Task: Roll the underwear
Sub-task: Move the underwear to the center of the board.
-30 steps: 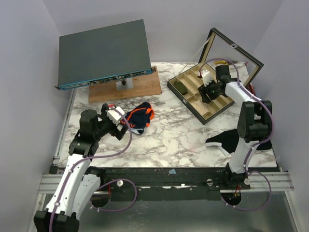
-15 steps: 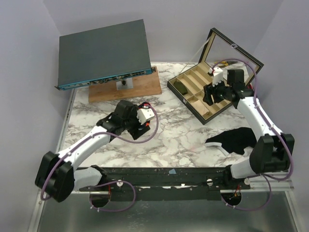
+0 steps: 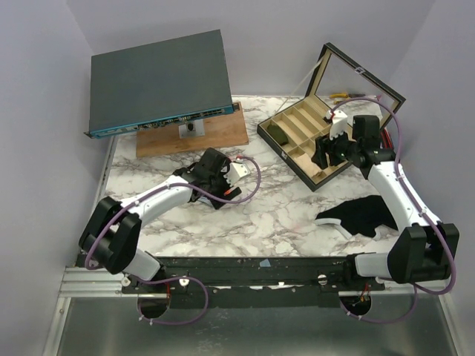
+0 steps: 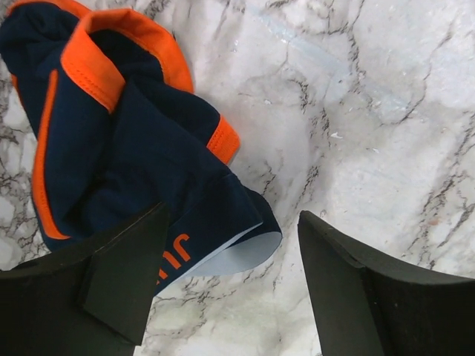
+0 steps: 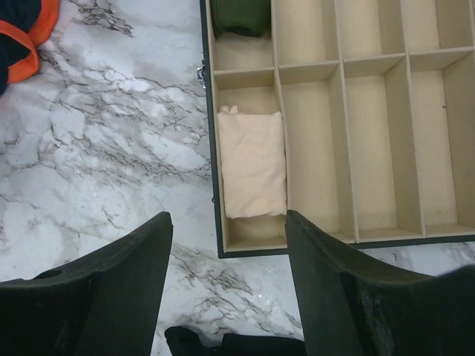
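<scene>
The underwear [image 4: 133, 141] is a navy garment with orange trim, lying crumpled on the marble table [image 4: 371, 111]. Its pale-lined corner with orange lettering reaches into the gap of my left gripper [image 4: 234, 278], close to the left finger [image 4: 122, 278]. The jaws stand open around that corner. In the top view the left gripper [image 3: 214, 190] covers the garment. A bit of the underwear [image 5: 18, 37] shows at the top left of the right wrist view. My right gripper [image 5: 228, 289] is open and empty, hovering over the near corner of the organizer box [image 5: 210, 148].
The open box [image 3: 286, 158] has several compartments, one holding a cream roll [image 5: 252, 163] and another a dark green roll [image 5: 239, 15]. A black cloth [image 3: 360, 216] lies near the right arm. A grey flat device [image 3: 159, 81] stands on a wooden board [image 3: 223, 133] at the back left.
My left arm has swung right and come down over the underwear, and its jaws have narrowed somewhat. The right gripper has risen higher above the box.
</scene>
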